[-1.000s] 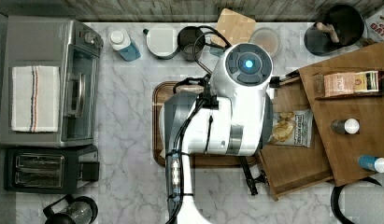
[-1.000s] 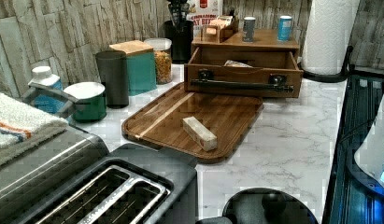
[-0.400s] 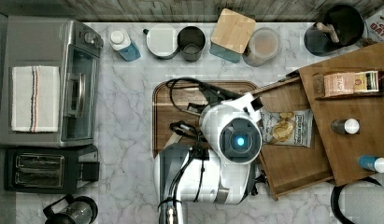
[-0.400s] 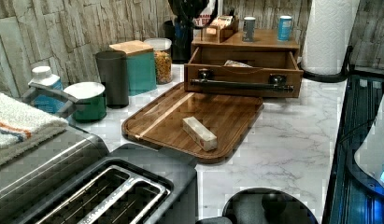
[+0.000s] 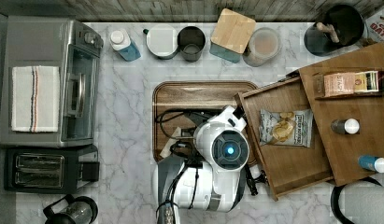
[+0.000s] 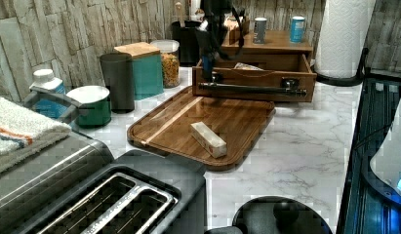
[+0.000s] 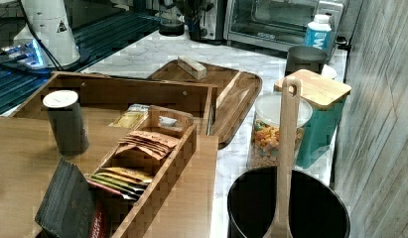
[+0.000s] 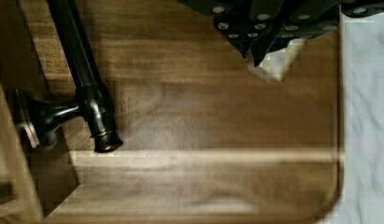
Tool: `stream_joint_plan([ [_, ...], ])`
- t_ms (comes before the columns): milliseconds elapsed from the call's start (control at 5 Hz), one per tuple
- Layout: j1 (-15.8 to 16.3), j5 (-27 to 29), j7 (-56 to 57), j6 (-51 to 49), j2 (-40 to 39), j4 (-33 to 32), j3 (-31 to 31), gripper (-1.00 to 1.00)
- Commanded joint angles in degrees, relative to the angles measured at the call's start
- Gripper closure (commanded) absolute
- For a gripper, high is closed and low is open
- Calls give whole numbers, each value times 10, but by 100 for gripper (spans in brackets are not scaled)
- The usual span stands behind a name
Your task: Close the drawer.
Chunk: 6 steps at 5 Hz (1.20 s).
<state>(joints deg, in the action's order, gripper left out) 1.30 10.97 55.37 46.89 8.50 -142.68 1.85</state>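
While the drawer [image 5: 292, 140] stands pulled out over the marble bench [image 5: 124, 121], a chip bag [image 5: 285, 127] lies inside it. Its dark bar handle [image 6: 251, 88] faces the wooden tray [image 6: 178, 122]. The pincer [image 6: 208, 68] hangs just beside that handle's end; whether it is clenched or released, I cannot tell.

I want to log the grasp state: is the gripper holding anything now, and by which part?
Nothing appears held: the gripper hangs over the tray, apart from the drawer's handle.
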Motion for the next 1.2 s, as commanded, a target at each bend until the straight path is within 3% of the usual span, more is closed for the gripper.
stream_joint_plan([
  [200,-10,-59,116,64,-23,-71,10,100],
  [400,-10,-83,112,80,-21,-94,10,100],
  [1200,-62,-50,346,23,-89,12,91,100],
])
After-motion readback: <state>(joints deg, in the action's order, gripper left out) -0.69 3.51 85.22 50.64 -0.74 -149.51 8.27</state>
